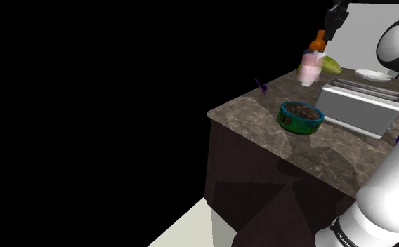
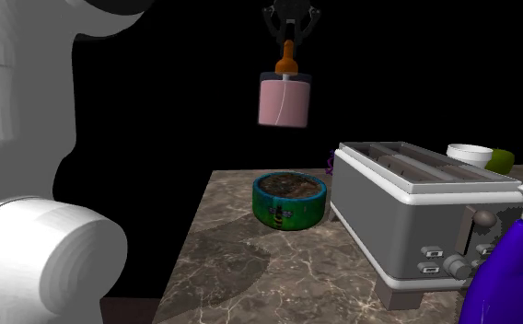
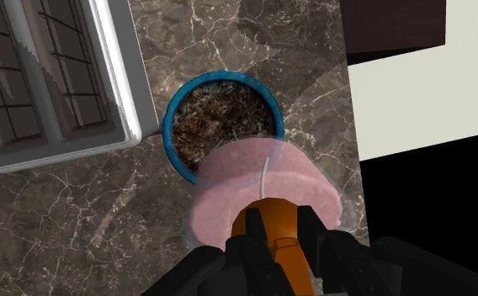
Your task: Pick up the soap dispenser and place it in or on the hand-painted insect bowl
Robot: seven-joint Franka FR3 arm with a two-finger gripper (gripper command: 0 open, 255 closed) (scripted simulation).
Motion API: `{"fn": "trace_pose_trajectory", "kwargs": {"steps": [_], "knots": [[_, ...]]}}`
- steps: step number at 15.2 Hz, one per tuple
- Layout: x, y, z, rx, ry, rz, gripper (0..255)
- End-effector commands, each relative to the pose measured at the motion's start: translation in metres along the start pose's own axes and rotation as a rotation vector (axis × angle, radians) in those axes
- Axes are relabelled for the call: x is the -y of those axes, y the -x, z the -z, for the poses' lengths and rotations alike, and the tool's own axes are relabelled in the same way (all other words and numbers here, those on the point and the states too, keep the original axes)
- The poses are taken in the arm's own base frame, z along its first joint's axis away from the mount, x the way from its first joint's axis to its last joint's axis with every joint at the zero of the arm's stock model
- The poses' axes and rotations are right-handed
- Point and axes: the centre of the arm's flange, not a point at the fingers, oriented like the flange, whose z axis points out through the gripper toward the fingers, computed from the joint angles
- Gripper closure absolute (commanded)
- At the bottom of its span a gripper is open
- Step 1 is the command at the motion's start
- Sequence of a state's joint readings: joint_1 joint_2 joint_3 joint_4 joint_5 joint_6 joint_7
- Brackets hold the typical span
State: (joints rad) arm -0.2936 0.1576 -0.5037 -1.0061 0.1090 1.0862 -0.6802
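Now: carry step. Black two-finger gripper (image 2: 290, 35) pinches the orange pump neck of the pink translucent cylindrical soap dispenser (image 2: 284, 101), which hangs upright, well clear of the brown marbled countertop (image 2: 250, 276). In the second exterior view it hangs at 12 o'clock of the round blue-green bowl with a painted insect (image 2: 290, 201). Silver two-slot toaster (image 2: 416, 207) stands at the bowl's 3 o'clock. In the wrist view it overlaps only part of the bowl's rim. Judgement: next comes a small centring shift, a straight descent, then release.
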Motion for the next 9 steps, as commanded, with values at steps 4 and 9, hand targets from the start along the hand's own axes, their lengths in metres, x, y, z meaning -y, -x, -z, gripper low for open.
{"fn": "trace_pose_trajectory", "kwargs": {"steps": [4,9], "knots": [[-0.014,0.044,0.016,0.001,-0.001,0.001,255],[-0.016,0.043,-0.010,0.001,-0.001,0.001,255]]}}
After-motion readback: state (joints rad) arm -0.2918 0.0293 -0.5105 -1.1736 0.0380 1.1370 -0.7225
